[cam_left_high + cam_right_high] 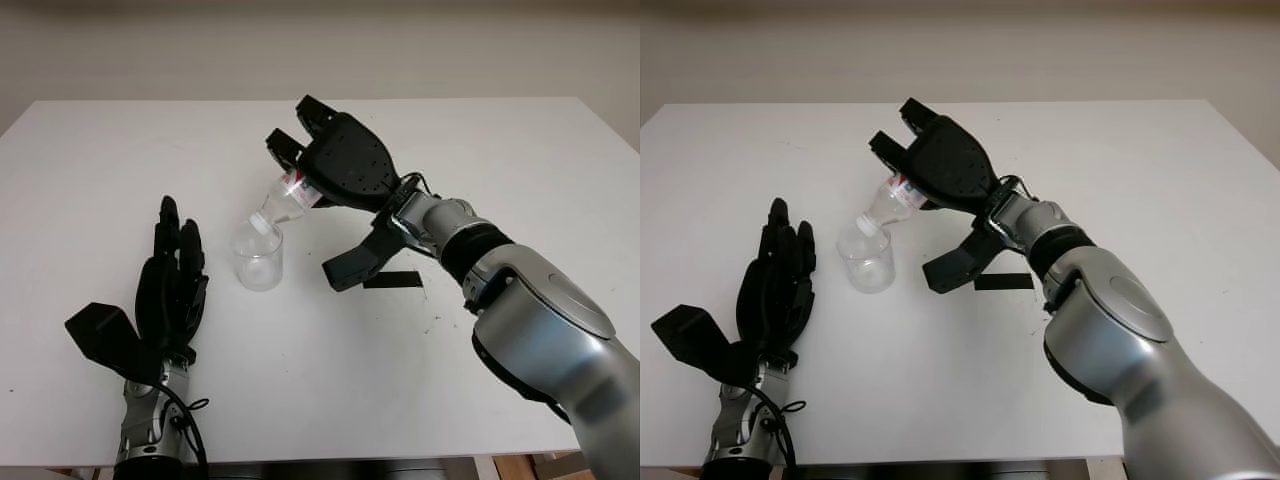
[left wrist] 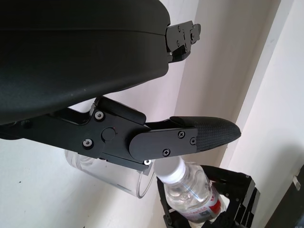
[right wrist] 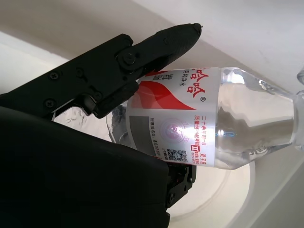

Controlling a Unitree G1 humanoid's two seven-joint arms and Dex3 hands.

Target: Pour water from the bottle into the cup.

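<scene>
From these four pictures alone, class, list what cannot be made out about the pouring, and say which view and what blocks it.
- Bottle body: in the eye views the right hand covers all but neck and label edge.
- Water stream and water level in the cup: too clear and small to tell in the eye views.
- Bottle mouth: cut off by the right wrist view's edge.
- Cup base: hidden behind a finger of the open left hand in the left wrist view.

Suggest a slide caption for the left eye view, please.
Right hand tips the bottle over the cup; open left hand beside it.
</scene>
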